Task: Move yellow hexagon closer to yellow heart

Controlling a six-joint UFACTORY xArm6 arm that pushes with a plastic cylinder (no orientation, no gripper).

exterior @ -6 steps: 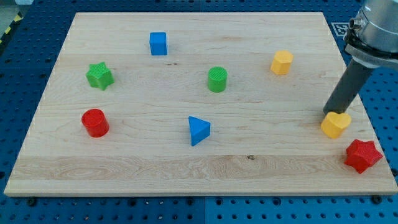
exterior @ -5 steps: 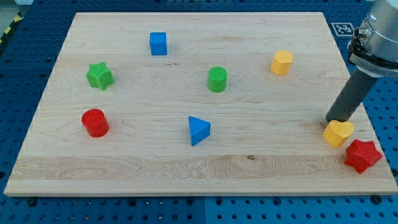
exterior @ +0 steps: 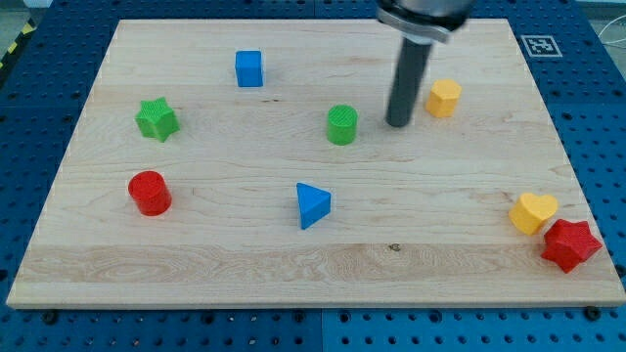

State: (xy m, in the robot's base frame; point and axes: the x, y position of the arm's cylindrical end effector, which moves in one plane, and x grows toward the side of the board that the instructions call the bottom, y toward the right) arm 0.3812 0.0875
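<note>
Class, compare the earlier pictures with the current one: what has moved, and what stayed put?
My tip left the yellow heart and swung up-left, now just left of the yellow hexagon, right of the green cylinder. No block has shifted since the last earlier picture.

My tip (exterior: 398, 123) stood between the cylinder (exterior: 341, 125) on the view's left and the hexagon (exterior: 443, 99) just to its upper right, touching neither. The heart (exterior: 532, 211) lay far toward the lower right, touching the star (exterior: 570, 244) beside the board's (exterior: 196, 264) corner
</note>
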